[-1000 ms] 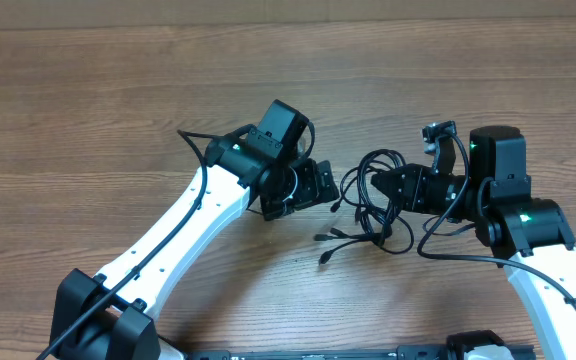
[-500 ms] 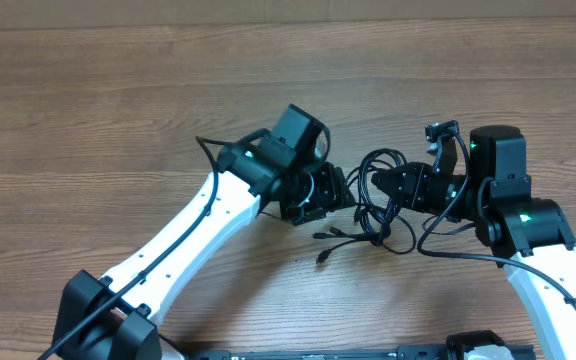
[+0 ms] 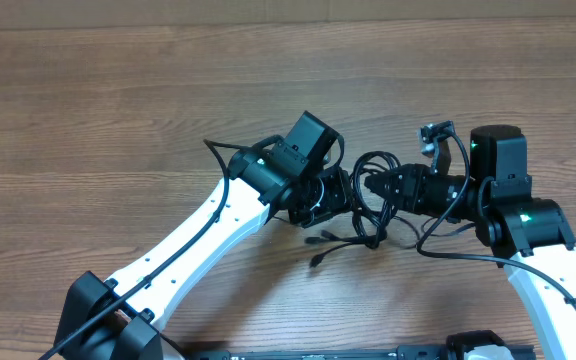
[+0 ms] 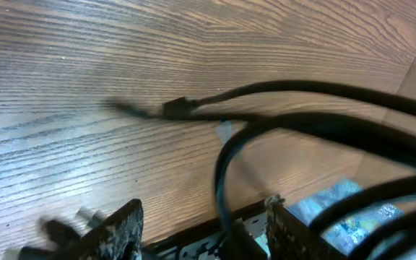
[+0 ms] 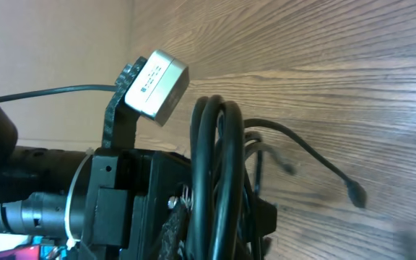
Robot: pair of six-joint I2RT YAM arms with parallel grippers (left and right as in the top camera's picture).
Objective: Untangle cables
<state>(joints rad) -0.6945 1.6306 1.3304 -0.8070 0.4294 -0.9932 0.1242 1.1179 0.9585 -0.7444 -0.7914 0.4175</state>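
Cables [image 3: 373,222]: one item, thin black cords in a loose tangle held up above the wood-grain counter [image 3: 118,100] by the right gripper, lying right of centre between my two arms. One loop arches up over the meeting point of the arms; several strands trail down and to the left, ending in small plug ends [image 3: 318,260] that hang above the counter. Left gripper [image 3: 346,195]: at the left edge of the tangle; in the left wrist view its jaws stand apart, and a single curved strand [image 4: 219,166] passes between the fingers [image 4: 118,231] without being pinched. A further strand with a plug tip [image 4: 175,108] hangs above the wood beyond, and thicker-looking strands cross the upper right of that view, blurred. Right gripper [image 3: 376,188]: at the right side of the tangle, the loop around its tip; its jaws are closed. Right wrist view: stacked black loops [image 5: 208,166] stand upright close to the lens, a silver camera box [image 5: 157,76] on the other arm is just behind them, and one plug-tipped strand [image 5: 352,191] reaches out over the counter.
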